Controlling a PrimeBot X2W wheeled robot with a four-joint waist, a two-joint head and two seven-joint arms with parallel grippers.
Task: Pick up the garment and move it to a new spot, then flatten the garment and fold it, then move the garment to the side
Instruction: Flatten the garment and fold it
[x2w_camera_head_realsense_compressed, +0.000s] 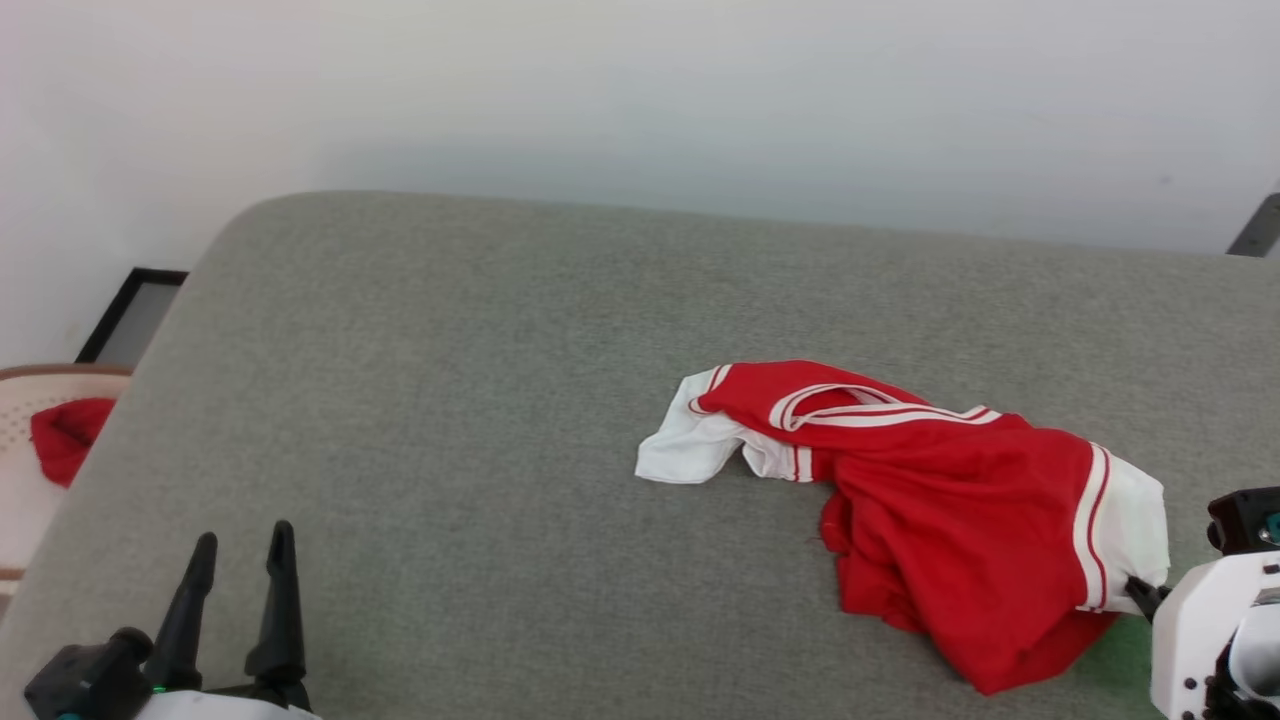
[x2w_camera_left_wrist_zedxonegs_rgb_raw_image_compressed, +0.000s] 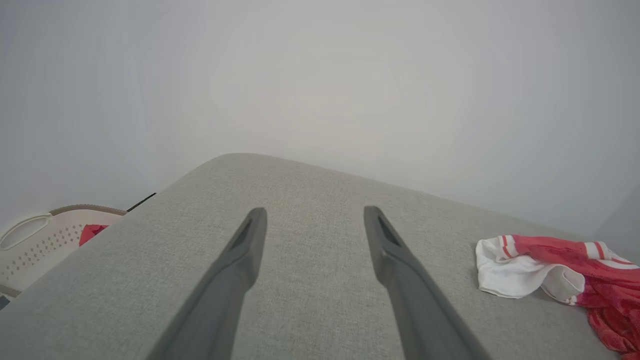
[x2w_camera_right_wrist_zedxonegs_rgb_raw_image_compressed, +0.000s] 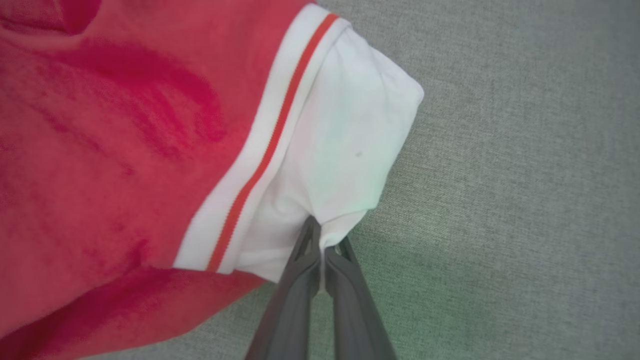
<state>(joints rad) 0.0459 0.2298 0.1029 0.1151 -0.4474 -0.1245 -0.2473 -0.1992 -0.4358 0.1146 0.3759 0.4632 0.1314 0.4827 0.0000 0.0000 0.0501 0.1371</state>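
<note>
The garment (x2w_camera_head_realsense_compressed: 950, 500) is a red jersey with white sleeves and striped trim, lying crumpled on the right half of the grey cushion (x2w_camera_head_realsense_compressed: 450, 400). Its lettering is hidden in the folds. My right gripper (x2w_camera_head_realsense_compressed: 1140, 588) is at the garment's right edge, shut on the hem of the white sleeve (x2w_camera_right_wrist_zedxonegs_rgb_raw_image_compressed: 340, 150); in the right wrist view the right gripper (x2w_camera_right_wrist_zedxonegs_rgb_raw_image_compressed: 325, 240) pinches that white cloth between its fingers. My left gripper (x2w_camera_head_realsense_compressed: 240, 545) stands open at the lower left, far from the garment (x2w_camera_left_wrist_zedxonegs_rgb_raw_image_compressed: 560, 272), with nothing between its fingers (x2w_camera_left_wrist_zedxonegs_rgb_raw_image_compressed: 250, 240).
A pale laundry basket (x2w_camera_head_realsense_compressed: 30, 400) with a plain red cloth (x2w_camera_head_realsense_compressed: 68, 435) stands off the cushion's left edge, beside a black frame (x2w_camera_head_realsense_compressed: 130, 315) on the floor. A white wall rises behind the cushion. Bare grey fabric stretches across the left and middle.
</note>
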